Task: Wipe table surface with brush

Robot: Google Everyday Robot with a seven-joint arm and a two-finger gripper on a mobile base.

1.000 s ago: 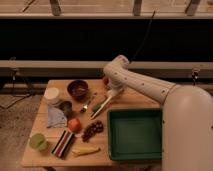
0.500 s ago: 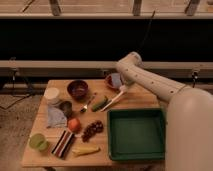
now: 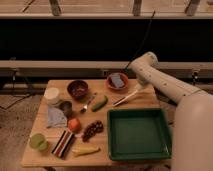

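Observation:
The table surface (image 3: 101, 116) is a light-brown slatted wooden top crowded with items. The brush (image 3: 126, 98), slim and white, slants across its back right part, its low end toward the cucumber (image 3: 99, 103) and its high end at my gripper (image 3: 139, 89). My gripper hangs from the white arm (image 3: 165, 87) that comes in from the right, and it is shut on the brush's upper end. The brush's low end rests at or just above the wood, just behind the green tray (image 3: 138, 150).
A red bowl (image 3: 117, 80) holding a grey-blue pad sits just left of the gripper. To the left are a dark bowl (image 3: 77, 89), white cup (image 3: 51, 95), fork (image 3: 87, 105), cloth (image 3: 56, 118), orange (image 3: 74, 124), grapes (image 3: 92, 129) and banana (image 3: 85, 150).
The arm has swung to the right, carrying the brush with it from near the cucumber toward the table's back right. The other items have stayed put.

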